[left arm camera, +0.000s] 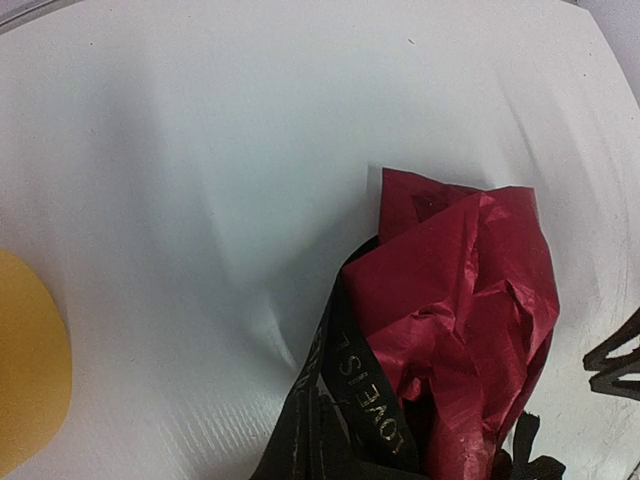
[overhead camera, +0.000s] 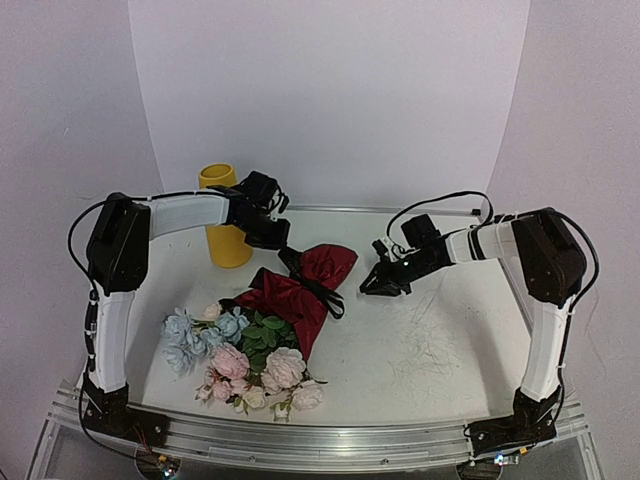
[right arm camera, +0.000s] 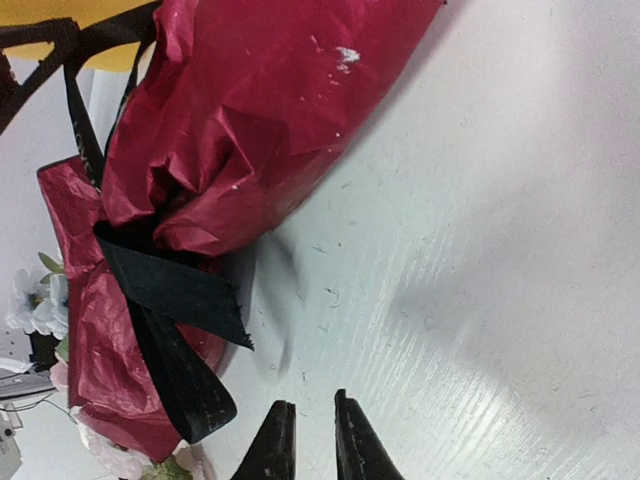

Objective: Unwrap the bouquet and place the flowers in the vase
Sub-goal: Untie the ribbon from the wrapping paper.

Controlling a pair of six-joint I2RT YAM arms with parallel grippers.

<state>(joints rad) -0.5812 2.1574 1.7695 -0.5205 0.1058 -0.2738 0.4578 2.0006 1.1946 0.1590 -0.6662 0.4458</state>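
Now I'm seeing the bouquet point(overhead camera: 265, 320) lying on the white surface point(overhead camera: 430, 340) near the yellow vase point(overhead camera: 230, 250), crinkled red paper point(overhead camera: 300, 290) tied with black ribbon point(right arm camera: 165, 290). The left jaws are pinching the ribbon; the right jaws are standing slightly apart, empty.

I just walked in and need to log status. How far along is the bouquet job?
Done: nothing; red paper and black ribbon wrap the bouquet. In hand: left gripper seems shut on the ribbon; right gripper slightly open, empty. Left: unwrapping, then flowers into the vase.
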